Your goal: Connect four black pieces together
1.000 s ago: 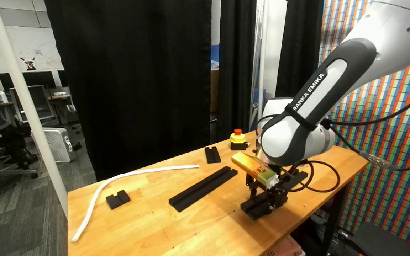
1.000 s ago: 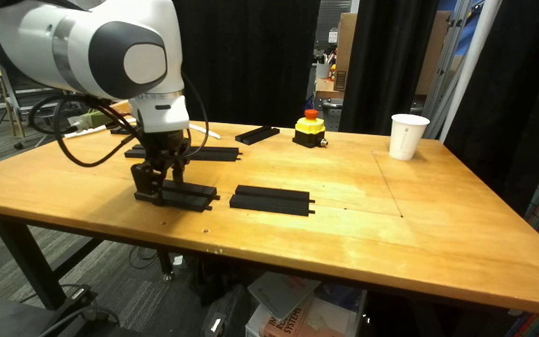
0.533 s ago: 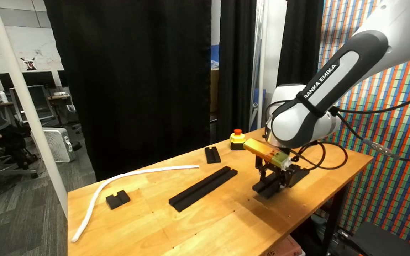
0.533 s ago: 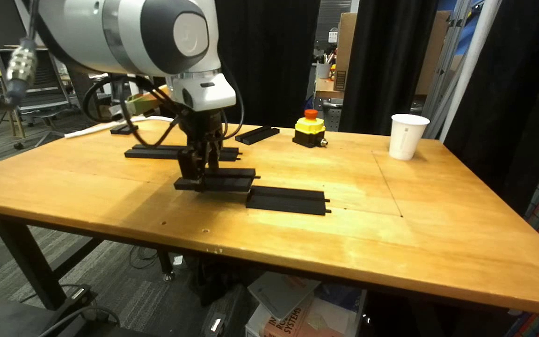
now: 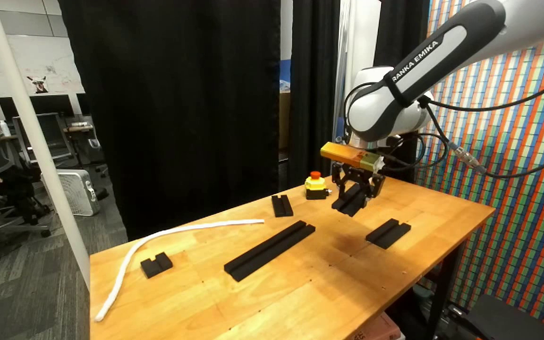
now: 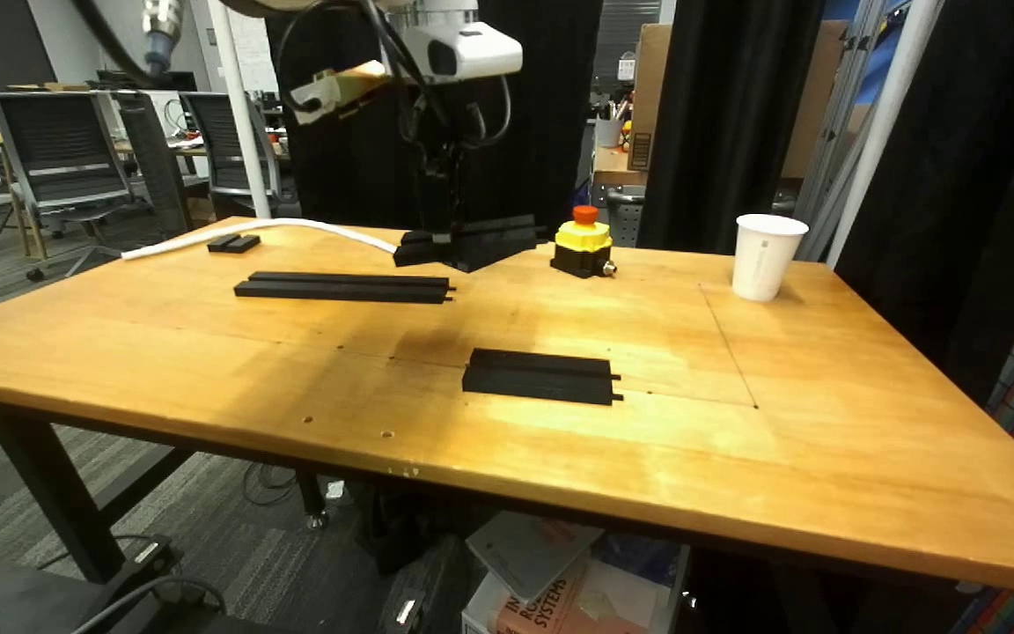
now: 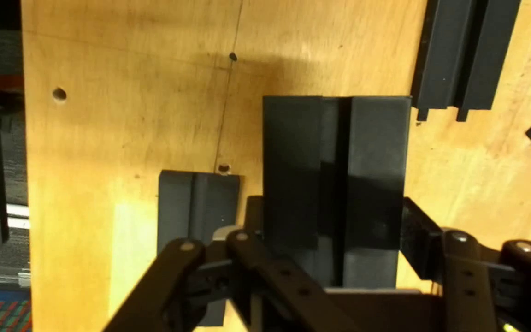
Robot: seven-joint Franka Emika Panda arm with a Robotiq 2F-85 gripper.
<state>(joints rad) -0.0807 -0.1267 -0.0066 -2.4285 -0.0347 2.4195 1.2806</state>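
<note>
Your claw (image 5: 354, 196) is clamped on a black bar (image 7: 334, 180), gripped across its two long edges, and you've got it hanging clear of the worktop (image 6: 736, 475), near the yellow button box (image 6: 584, 239)! Look at that bar: flat, matte, rectangular, a straight groove running its length. In an exterior view, well in front of the box, there's your lone bar (image 6: 538, 379), same black finish, same groove, two pegs poking from one end. Left of the box lies your long strip (image 6: 344, 289), clearly longer, pegged at its end too, whether seamed you can't tell. Containers: right of the box stands a white paper cup (image 6: 766, 261), upright, its inside mostly hidden; well behind the box, a pale pot (image 6: 607, 134) holds thin upright items (image 6: 620, 110), too small to name.
</note>
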